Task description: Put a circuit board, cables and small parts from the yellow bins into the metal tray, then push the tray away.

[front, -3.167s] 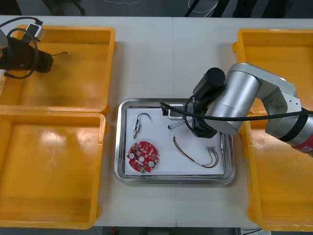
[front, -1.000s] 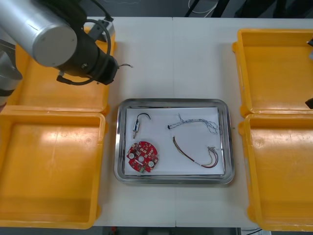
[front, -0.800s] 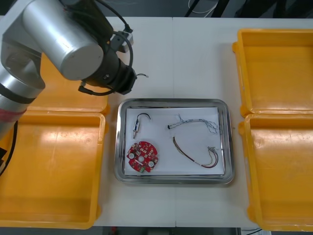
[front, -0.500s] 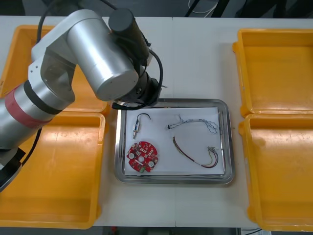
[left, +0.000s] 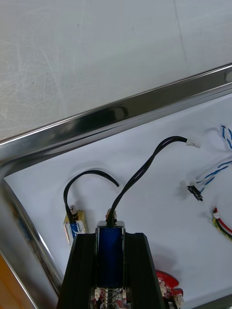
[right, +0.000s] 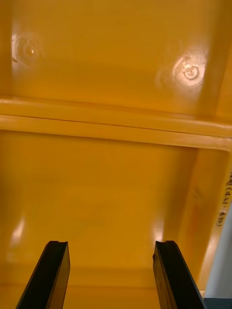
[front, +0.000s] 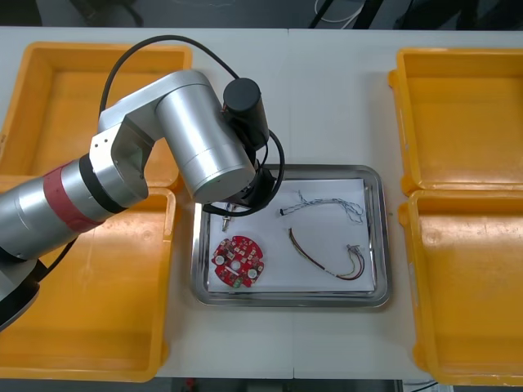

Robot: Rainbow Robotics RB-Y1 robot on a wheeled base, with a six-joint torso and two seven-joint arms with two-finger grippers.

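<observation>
My left gripper (left: 110, 239) is shut on a small metal part (left: 110, 256) with a blue body and a black cable, held just above the white liner of the metal tray (left: 121, 115). Beside its fingers lies a second small metal part (left: 75, 226) with a curled black cable. In the front view the left arm (front: 204, 159) covers the tray's (front: 290, 300) far left corner. A round red circuit board (front: 239, 261), a blue and white cable (front: 327, 203) and a red and yellow cable (front: 325, 260) lie in the tray. My right gripper (right: 111, 275) hangs open over a yellow bin (right: 116, 183).
Two yellow bins (front: 82, 286) flank the tray on the left and two (front: 466, 286) on the right. Bare table (front: 327, 90) stretches beyond the tray's far rim.
The left arm has swung from the far left bin to the tray's far left corner, carrying the part with the black cable. The right arm has left the tray.
</observation>
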